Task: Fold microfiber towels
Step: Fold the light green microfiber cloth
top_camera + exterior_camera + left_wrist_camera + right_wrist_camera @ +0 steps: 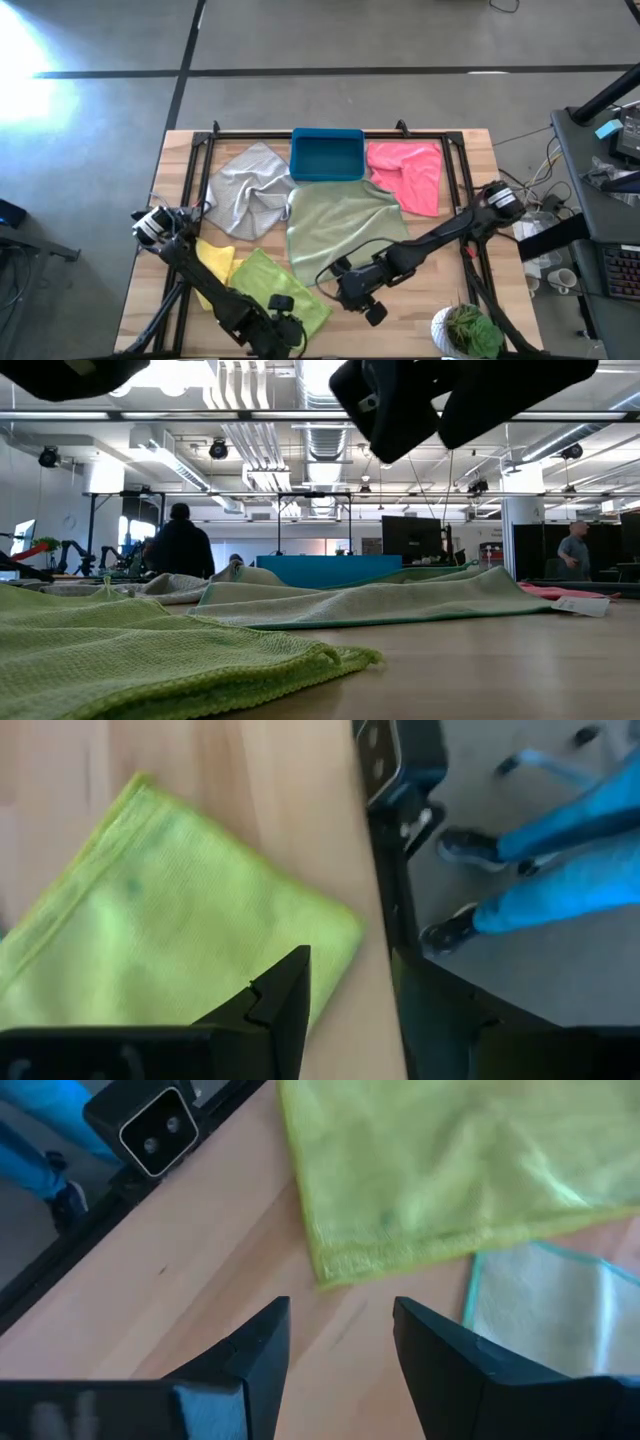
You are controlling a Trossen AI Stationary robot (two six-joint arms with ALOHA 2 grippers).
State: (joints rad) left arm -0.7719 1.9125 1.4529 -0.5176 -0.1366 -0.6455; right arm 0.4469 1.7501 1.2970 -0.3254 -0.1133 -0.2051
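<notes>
Cloth is what you handle here: five light, limp, slightly grippy microfiber squares that drape and bunch, with nothing fragile or slippery about them. I judge a corner or hem pinch works best; a grab mid-panel only bunches the fabric.

Reading the high view as a clock face centred on the table, the lime towel (283,290) lies flat at 7 o'clock, one corner reaching toward the near edge. The yellow towel (217,266) sits touching it at 8 o'clock, partly under the left arm. The sage towel (341,222) spreads across the centre, the grey towel (246,187) lies crumpled at 10 o'clock, and the pink towel (409,173) lies at 2 o'clock, loosely doubled. None looks neatly folded yet.

Your right gripper (340,1345) hovers near 6 o'clock, jaws parted and empty, above bare wood just beside the lime corner, with the sage hem close by. Your left gripper (283,330) hangs over the near edge at 6 to 7 o'clock; both fingers show in its wrist view, with the jaws parted. It seems to hold nothing.

The table (450,280) is pale wood, smooth and level, so cloth should slide when dragged. A blue bin (327,155) sits at 12 o'clock and a plant (468,330) at 5 o'clock. Beyond lies an open workshop with monitors and people standing well back.
</notes>
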